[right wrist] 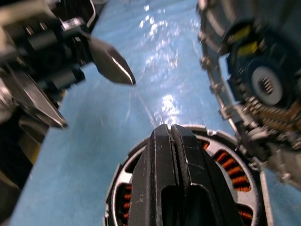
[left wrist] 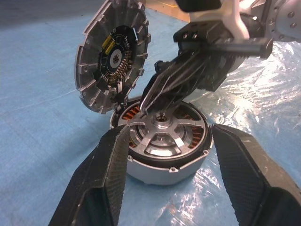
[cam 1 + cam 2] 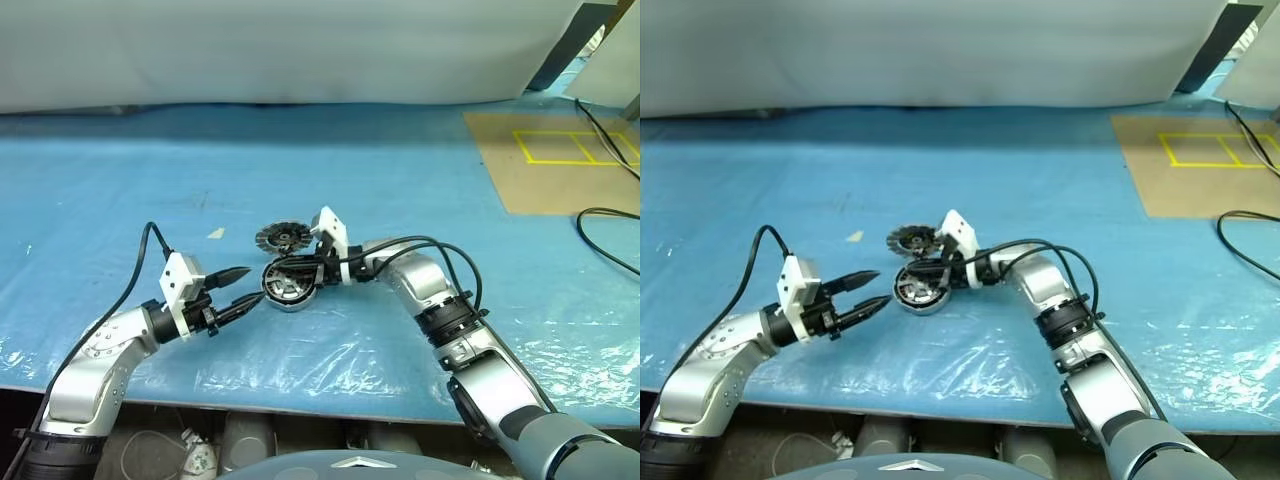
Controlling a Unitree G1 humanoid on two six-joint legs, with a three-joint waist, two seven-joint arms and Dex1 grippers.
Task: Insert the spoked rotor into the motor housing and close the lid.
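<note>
The motor housing [image 2: 157, 170], a silver puck with copper windings, rests on the blue-covered table. The spoked rotor [image 2: 160, 134] lies inside it, silver spokes up. Just behind it the lid [image 2: 113, 54] is tilted up on its edge, ribbed face with dark centre showing; from the head view the lid [image 3: 283, 238] is beyond the housing [image 3: 290, 288]. My right gripper [image 3: 278, 270] reaches in from the right, shut, with its tips over the rotor near the hub [image 1: 170, 126]. My left gripper [image 3: 255, 283] is open, level, its fingers [image 2: 110, 174] pointing at the housing from the left, apart from it.
A blue plastic sheet [image 3: 300, 160] covers the table. A brown board with yellow tape [image 3: 560, 160] and black cables [image 3: 610, 215] lie at the back right. A small pale scrap [image 3: 216, 233] lies left of the lid. The table's front edge [image 3: 300, 405] runs close below both arms.
</note>
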